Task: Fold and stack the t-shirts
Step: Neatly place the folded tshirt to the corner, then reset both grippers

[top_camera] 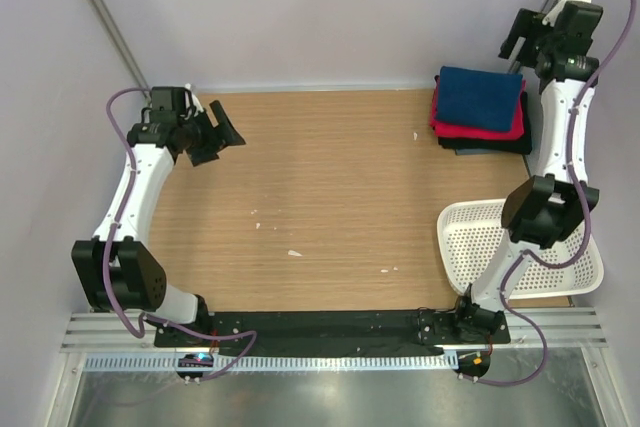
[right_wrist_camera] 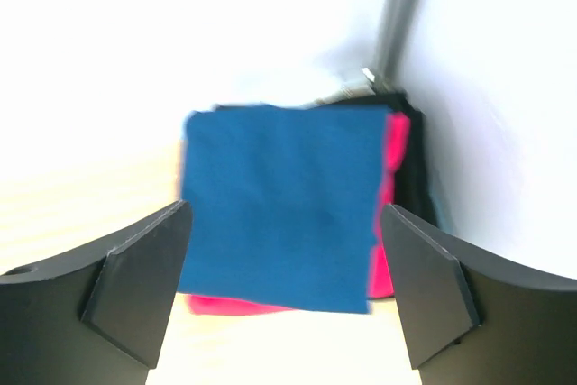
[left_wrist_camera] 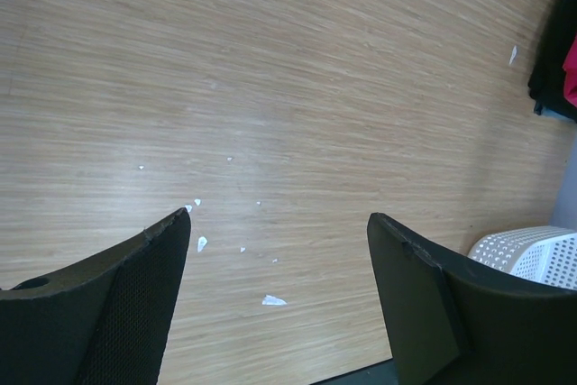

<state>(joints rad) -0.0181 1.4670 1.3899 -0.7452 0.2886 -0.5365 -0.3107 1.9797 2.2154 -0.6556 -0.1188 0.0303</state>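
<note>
Neatly, the folded t-shirts (top_camera: pixel 480 97) lie stacked beyond the white basket (top_camera: pixel 470 239).

We see two arms, the left arm (top_camera: pixel 138 182) and the right arm (top_camera: pixel 557 127), built of white link shells and black joint housings, with purple cables (top_camera: pixel 111 110) looping along each. The left end effector (left_wrist_camera: pixel 279 218) and the right end effector (right_wrist_camera: pixel 284 209) are black, with broad wedge-shaped fingers (left_wrist_camera: pixel 117 304). One left pad looks finely textured. Both bases stand on a black plate (top_camera: pixel 330 325) at the near edge.
</note>
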